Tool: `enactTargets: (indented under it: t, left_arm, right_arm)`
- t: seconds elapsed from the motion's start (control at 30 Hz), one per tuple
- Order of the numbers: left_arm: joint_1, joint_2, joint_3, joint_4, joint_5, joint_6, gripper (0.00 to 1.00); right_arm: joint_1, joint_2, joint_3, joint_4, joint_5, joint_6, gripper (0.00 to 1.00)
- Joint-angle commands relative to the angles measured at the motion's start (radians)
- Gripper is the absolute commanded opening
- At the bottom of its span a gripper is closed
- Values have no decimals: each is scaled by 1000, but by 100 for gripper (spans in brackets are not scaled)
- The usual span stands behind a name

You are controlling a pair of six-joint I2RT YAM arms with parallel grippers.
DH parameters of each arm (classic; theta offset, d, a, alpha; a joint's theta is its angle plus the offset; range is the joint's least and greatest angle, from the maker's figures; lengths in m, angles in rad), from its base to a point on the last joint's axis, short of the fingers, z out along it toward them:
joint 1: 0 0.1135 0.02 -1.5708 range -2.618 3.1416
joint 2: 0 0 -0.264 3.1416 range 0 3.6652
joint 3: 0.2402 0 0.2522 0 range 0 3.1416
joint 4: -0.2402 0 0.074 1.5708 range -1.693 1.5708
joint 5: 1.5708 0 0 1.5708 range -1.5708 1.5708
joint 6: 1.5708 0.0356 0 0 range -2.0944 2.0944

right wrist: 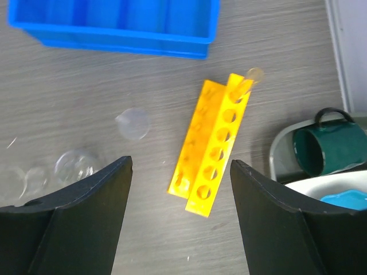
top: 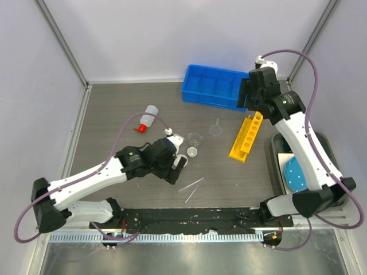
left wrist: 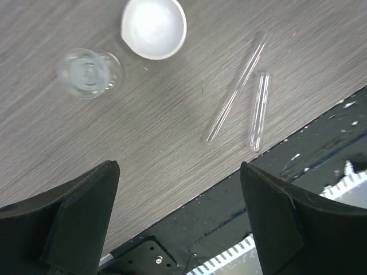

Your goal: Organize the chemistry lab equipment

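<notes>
While the left tool [left wrist: 178,172] and right tool [right wrist: 180,166] were held open, two tubes [left wrist: 236,89] were seen lying on the tabletop [left wrist: 160,120].

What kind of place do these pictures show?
Probably a robot test cell staged as a chemistry bench rather than a working laboratory: two robot arms are bolted at the near edge of a grey table, and a yellow tube rack, glass tubes and a red-capped squeeze bottle lie loose on it.
</notes>
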Motion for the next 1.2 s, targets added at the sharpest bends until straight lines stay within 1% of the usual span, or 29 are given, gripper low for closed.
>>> enactTargets:
  t: [0.0,0.07,0.1,0.2,0.3,0.57,0.93,1.1,1.13,1.17]
  left_arm:
    - [-87,109,-39,93,-67,-50,88]
    - [-130,162,-51,122,-76,-62,84]
    - [-139,176,-56,131,-76,-67,80]
    - [-180,228,-74,163,-90,-84,71]
    - [-223,280,-88,181,-123,-113,68]
    - [-269,368,-113,261,-128,-139,64]
    - [-269,414,-150,294,-188,-119,62]
    - [-268,451,-162,313,-179,-114,61]
    - [-268,454,-168,320,-174,-113,60]
    - [-268,457,-173,326,-166,-113,54]
  right_arm:
    - [105,-104,-91,-10,44,16,75]
    - [134,-136,-133,-3,36,24,75]
    - [162,-149,-170,0,36,30,75]
    - [202,-202,-239,3,32,44,75]
    - [232,-250,-297,18,24,53,75]
    - [248,-307,-380,46,10,44,75]
    - [249,-328,-426,79,-7,30,75]
    - [249,-316,-423,89,-11,27,75]
    - [249,-313,-422,87,-13,27,75]
    - [249,-310,-419,89,-11,27,75]
